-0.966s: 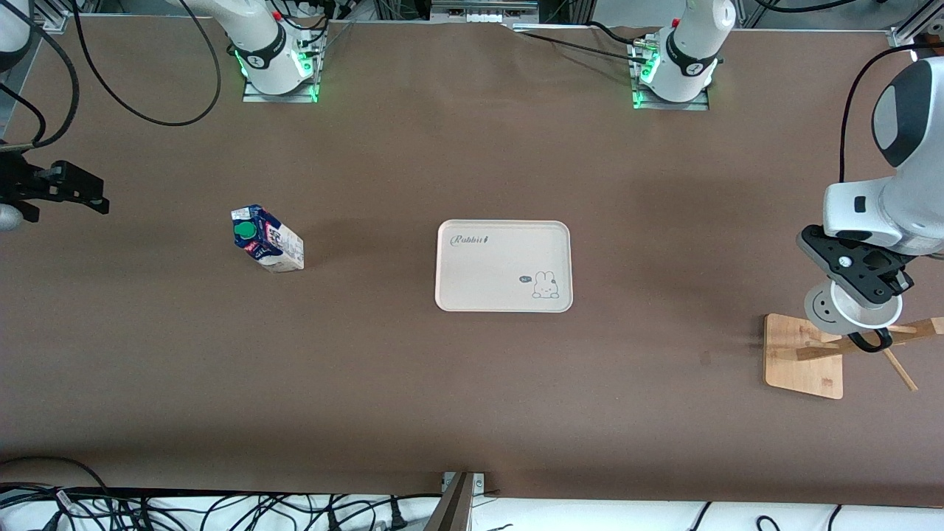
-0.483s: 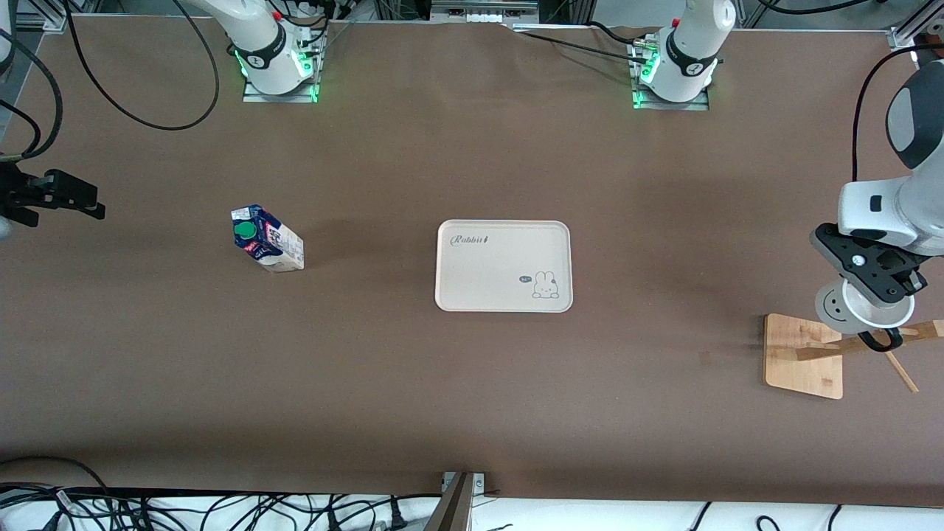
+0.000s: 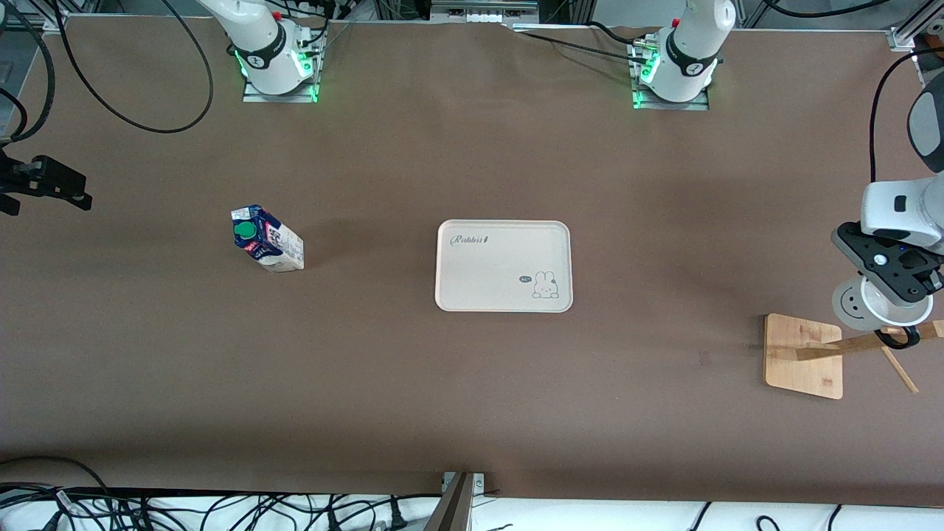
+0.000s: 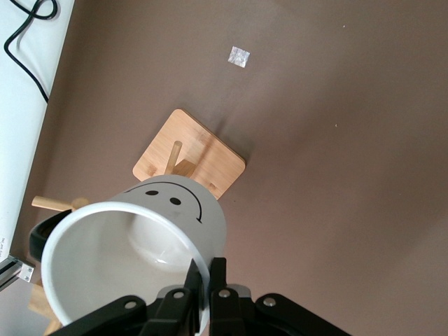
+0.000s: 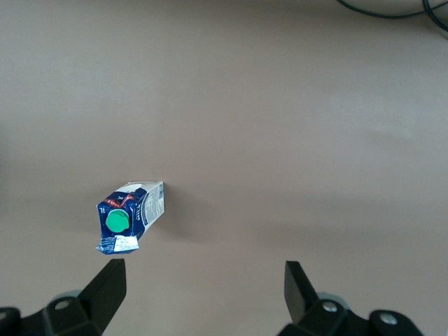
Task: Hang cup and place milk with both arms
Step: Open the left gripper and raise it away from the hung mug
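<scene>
The cup (image 3: 855, 302), white with a black smiley face, hangs tilted above the wooden rack (image 3: 802, 355). My left gripper (image 3: 901, 289) is shut on its rim. In the left wrist view one finger is inside the cup (image 4: 150, 224) and one outside, at my left gripper (image 4: 208, 280). The cup's black handle (image 3: 897, 338) lies by a rack peg (image 3: 848, 345); whether the peg passes through it I cannot tell. The milk (image 3: 267, 240) stands on the table toward the right arm's end. My right gripper (image 3: 77, 195) hovers open over that end's edge, with the milk (image 5: 129, 215) apart from my right gripper (image 5: 203, 280).
A cream tray (image 3: 504, 251) with a rabbit drawing lies at the table's middle, nothing on it. The rack's base (image 4: 189, 154) sits close to the table edge at the left arm's end. Cables run along the table's edges.
The left arm has carried the cup farther toward its end of the table, along the rack's peg. The right gripper has drifted farther out toward its own end, away from the milk.
</scene>
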You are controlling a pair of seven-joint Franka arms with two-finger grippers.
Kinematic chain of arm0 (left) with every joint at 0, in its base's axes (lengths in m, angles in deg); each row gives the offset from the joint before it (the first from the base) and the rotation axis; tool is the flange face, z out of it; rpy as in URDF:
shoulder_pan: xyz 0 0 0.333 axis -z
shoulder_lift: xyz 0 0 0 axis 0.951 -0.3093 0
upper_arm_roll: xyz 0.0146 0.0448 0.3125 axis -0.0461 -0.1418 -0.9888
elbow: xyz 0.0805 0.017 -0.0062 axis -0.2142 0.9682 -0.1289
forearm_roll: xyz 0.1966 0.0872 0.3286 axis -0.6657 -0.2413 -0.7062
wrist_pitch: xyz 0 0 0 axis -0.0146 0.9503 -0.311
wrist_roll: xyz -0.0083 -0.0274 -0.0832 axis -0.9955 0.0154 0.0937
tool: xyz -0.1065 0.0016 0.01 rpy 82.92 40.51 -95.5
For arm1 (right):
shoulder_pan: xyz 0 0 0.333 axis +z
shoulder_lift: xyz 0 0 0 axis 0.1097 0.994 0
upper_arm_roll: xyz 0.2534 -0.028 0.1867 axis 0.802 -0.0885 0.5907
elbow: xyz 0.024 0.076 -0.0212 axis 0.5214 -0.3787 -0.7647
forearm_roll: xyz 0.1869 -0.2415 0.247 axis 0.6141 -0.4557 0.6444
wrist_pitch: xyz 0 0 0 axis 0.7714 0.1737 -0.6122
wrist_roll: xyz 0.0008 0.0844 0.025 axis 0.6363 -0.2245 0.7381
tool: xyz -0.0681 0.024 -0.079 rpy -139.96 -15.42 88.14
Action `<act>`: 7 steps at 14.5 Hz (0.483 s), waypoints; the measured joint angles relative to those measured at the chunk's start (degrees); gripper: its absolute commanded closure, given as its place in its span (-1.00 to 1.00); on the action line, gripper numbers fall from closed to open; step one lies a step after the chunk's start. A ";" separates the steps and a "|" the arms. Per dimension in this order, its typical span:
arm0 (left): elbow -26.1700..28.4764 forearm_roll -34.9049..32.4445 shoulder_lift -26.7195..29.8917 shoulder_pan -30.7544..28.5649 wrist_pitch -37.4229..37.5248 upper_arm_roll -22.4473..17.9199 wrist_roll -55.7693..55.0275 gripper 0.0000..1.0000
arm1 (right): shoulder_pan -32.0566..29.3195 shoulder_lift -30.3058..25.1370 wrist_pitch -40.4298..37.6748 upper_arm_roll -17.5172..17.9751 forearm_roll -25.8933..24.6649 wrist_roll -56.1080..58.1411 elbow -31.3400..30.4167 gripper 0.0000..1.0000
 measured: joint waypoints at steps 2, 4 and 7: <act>0.31 0.57 -0.39 -0.34 -0.62 -0.40 0.33 -0.99 | -0.63 0.09 0.11 0.25 0.00 -0.01 -0.12 -1.00; 0.45 1.46 -1.10 -0.57 -2.04 -0.45 0.34 -1.00 | -1.27 0.15 0.18 0.54 0.00 -0.01 -0.21 -1.00; 0.25 2.59 -1.31 -0.59 -3.29 -0.42 0.28 -1.00 | -1.53 0.13 0.19 0.66 0.00 0.00 -0.22 -1.00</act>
